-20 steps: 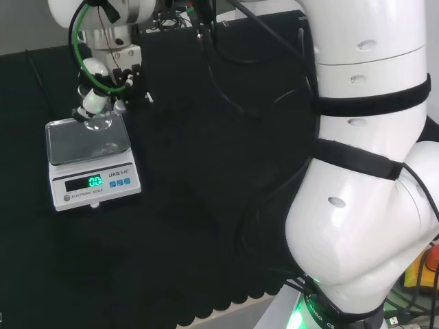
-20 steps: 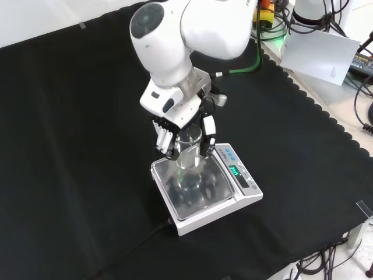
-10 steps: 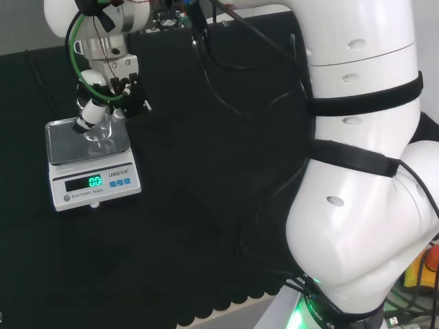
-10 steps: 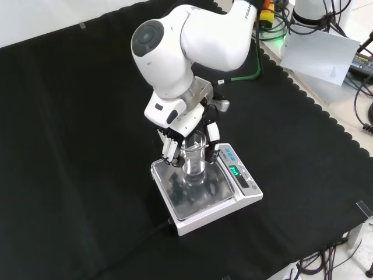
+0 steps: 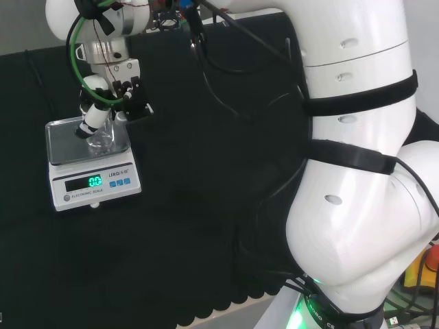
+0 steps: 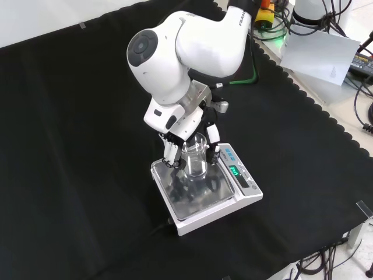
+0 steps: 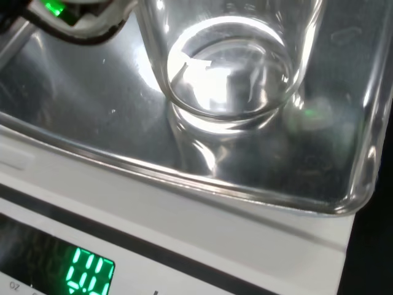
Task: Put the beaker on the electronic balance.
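hand (image 6: 192, 137) grips beaker (image 6: 195, 156) | wrist: base at balance pan (image 7: 92, 110) | front: upright

Under and all round the fingers (image 6: 169, 153), black cloth (image 6: 70, 146) with a scalloped edge. Well apart from the fingers, toward the front view's upper right, a tilted white sheet (image 6: 319, 55) and dark cables (image 6: 362, 81), both beyond the cloth's edge.

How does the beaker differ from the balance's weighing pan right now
The beaker is clear glass, round and upright, with the hand curled round it; the weighing pan is shiny metal, square and flat, and nothing grips it. The beaker stands tall and narrow over the pan, which spreads wide beneath it. Both reflect light.
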Action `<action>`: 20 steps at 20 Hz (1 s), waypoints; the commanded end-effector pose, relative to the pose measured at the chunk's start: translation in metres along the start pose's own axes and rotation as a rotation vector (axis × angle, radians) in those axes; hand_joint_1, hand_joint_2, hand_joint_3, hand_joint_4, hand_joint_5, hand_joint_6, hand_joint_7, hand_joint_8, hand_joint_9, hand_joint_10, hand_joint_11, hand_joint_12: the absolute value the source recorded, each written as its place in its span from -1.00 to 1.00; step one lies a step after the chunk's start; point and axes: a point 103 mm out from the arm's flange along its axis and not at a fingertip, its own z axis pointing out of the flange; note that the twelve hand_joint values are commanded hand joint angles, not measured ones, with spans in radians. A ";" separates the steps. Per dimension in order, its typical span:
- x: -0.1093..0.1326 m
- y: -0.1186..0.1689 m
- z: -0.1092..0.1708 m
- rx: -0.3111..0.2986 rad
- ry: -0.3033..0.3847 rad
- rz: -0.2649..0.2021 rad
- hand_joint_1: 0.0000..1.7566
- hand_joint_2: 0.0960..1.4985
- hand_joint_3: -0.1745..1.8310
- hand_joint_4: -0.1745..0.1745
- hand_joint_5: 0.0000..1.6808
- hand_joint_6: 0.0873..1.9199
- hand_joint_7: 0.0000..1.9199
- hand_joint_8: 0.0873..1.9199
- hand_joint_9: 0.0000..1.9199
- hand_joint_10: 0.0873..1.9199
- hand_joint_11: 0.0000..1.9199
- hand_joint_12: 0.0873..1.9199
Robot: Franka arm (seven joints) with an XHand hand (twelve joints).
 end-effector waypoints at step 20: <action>-0.004 -0.023 -0.045 -0.042 0.036 -0.059 -0.47 -0.24 -0.55 -0.11 -0.94 -1.00 -0.97 -0.24 -0.52 -0.26 -0.69 0.48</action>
